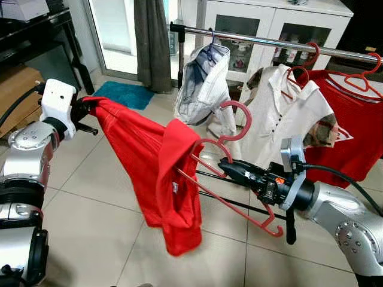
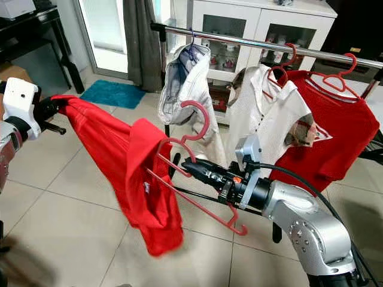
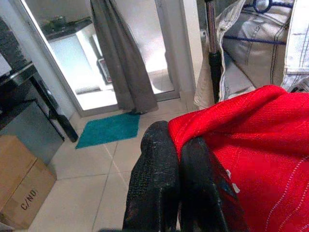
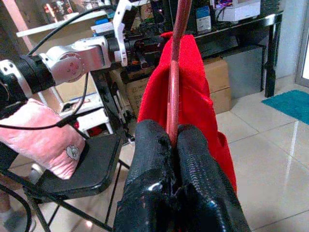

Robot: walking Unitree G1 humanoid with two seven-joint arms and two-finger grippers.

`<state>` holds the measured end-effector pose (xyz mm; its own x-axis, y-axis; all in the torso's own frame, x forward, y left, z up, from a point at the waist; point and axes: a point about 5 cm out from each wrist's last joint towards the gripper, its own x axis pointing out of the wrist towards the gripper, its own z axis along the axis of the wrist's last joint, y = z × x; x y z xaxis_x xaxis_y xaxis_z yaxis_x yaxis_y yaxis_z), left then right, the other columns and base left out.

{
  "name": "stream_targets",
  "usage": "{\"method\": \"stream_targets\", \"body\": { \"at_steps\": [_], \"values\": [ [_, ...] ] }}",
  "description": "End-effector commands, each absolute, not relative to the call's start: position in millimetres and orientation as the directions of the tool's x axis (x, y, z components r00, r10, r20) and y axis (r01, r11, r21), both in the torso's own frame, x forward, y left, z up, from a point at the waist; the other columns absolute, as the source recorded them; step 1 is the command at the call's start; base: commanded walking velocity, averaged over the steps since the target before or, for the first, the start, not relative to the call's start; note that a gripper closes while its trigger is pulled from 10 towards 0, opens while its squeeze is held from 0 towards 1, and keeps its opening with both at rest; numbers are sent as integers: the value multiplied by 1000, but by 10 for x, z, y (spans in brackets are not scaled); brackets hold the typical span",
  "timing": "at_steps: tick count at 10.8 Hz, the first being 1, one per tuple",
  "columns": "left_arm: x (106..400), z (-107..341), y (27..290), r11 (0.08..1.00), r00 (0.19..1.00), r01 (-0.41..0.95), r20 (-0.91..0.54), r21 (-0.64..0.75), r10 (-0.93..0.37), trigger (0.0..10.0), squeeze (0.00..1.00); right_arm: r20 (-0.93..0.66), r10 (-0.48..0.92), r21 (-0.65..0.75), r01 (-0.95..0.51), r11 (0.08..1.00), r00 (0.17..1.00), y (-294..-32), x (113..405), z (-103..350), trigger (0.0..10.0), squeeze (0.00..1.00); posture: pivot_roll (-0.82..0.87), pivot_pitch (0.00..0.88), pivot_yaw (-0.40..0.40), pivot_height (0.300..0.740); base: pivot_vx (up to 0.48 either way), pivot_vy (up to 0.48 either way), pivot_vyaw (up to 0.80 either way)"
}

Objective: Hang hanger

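Observation:
A pink-red plastic hanger (image 1: 236, 179) carries a red shirt (image 1: 161, 173) draped over one of its shoulders. My right gripper (image 1: 226, 164) is shut on the hanger just below its hook (image 1: 239, 116), and the hanger's bar (image 4: 175, 67) runs up between the black fingers (image 4: 154, 159). My left gripper (image 1: 84, 110) is shut on the shirt's far end (image 3: 231, 145), holding it stretched out to the left. The metal clothes rail (image 1: 275, 43) runs across behind, above the hanger's hook.
On the rail hang a pale denim jacket (image 1: 203, 84) on a blue hanger, and a white polo (image 1: 281, 113) and a red shirt (image 1: 353, 119) on red hangers. A white cabinet (image 1: 281, 24) stands behind. A teal mat (image 1: 122, 94), a curtain (image 1: 152, 42) and a cardboard box (image 3: 21, 193) are to the left.

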<state>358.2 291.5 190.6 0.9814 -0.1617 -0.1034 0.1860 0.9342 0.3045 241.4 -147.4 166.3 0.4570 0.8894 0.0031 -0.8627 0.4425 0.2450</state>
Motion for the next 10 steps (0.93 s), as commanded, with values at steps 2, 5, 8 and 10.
{"method": "stream_targets", "body": {
  "at_steps": [2, 5, 8, 10],
  "values": [
    [3598, 1909, 2930, 930, 975, 209, -142, 302, -173, 10000, 157, 35, 886, 211, -870, 446, 463, -1512, 2417, 1776, 10000, 0, -115, 0, -2, 740, 0, 0, 0],
    [3419, 1570, 3188, 948, 954, 181, -280, 262, -105, 10000, 1000, 60, 881, 218, -867, 448, 470, -1468, 2439, 1823, 10000, 0, -120, 0, -4, 740, 0, 0, 0],
    [3320, 1398, 3169, 945, 912, 281, -354, 166, -209, 10000, 1000, 59, 883, 222, -868, 444, 466, -1470, 2437, 1833, 10000, 0, -121, 0, -12, 740, 0, 0, 0],
    [3289, 1360, 3075, 928, 880, 367, -347, 61, -325, 10000, 1000, 35, 861, 221, -844, 488, 507, -1484, 2503, 1813, 10000, 0, -119, 0, -14, 740, 0, 0, 0]
  ]
}}
